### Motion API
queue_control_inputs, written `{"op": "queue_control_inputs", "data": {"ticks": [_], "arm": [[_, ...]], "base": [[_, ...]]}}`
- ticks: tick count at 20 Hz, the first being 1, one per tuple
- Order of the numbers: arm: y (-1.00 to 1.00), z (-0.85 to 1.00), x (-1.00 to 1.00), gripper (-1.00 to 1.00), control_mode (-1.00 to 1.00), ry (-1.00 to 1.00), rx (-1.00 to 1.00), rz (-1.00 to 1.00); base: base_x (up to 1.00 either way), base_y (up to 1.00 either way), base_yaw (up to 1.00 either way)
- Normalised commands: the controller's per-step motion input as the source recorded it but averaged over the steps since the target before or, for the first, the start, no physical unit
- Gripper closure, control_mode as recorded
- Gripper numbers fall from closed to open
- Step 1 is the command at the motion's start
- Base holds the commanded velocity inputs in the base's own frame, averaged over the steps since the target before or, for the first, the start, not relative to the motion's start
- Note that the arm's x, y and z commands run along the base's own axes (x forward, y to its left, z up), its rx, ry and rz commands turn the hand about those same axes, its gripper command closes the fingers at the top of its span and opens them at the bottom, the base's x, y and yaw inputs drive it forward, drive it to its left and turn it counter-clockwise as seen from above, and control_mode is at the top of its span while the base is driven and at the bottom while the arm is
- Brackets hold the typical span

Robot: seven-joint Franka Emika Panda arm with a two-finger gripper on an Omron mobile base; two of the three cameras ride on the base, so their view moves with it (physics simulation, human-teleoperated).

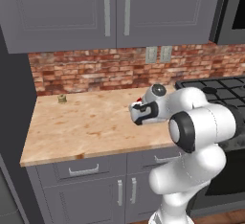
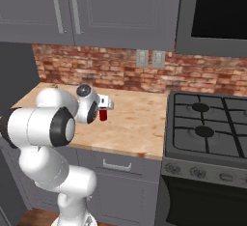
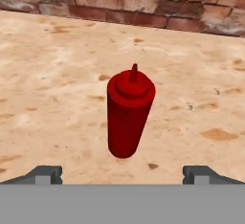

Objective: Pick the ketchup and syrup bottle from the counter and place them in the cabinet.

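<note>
Nearest the base, the white arm (image 1: 196, 141) bends up from the floor in front of the grey drawers (image 1: 83, 169) and reaches forward over the table (image 1: 86, 122), the light tan butcher-block top with its thick front edge. At the end of the arm the gripper (image 3: 122, 174) hangs low over the wood with its jaws released and spread wide, the 2 dark fingertips (image 3: 45, 174) standing far apart at the bottom of the hand view and gripping nothing. Just ahead of them, centred between the tips but not touching either, the ketchup (image 3: 128, 115) stands upright on the table, a slim bright red bottle with a narrower neck and a small pointed cap; in the right base view it shows as a red patch (image 2: 103, 115) just below the hand, and in the left base view only a sliver of red (image 1: 139, 100) peeks out behind the wrist. To the right of the table lies the black stove top (image 2: 210, 123) with its grates. Farther back on the left, near the wall, a small dull olive object (image 1: 61, 98) sits alone on the wood, well apart from the ketchup; it is too small to tell what it is. Behind everything runs the red brick wall (image 1: 95, 70) with 2 outlet plates (image 1: 158, 54), and above it hang paired-door grey wall cabinets (image 1: 115, 10) with vertical silver handles.
</note>
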Motion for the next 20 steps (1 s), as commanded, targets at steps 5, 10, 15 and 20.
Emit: {"op": "queue_control_inputs", "data": {"ticks": [5, 10, 15, 20], "arm": [[0.0, -0.08, 0.25, -1.0, -1.0, 0.0, 0.0, 0.0], [0.0, -0.07, 0.25, -1.0, -1.0, 0.0, 0.0, 0.0], [0.0, -0.09, 0.22, -1.0, -1.0, 0.0, 0.0, 0.0], [0.0, -0.11, 0.23, -1.0, -1.0, 0.0, 0.0, 0.0]], "base": [[0.0, 0.0, 0.0], [0.0, 0.0, 0.0], [0.0, 0.0, 0.0], [0.0, 0.0, 0.0]]}}
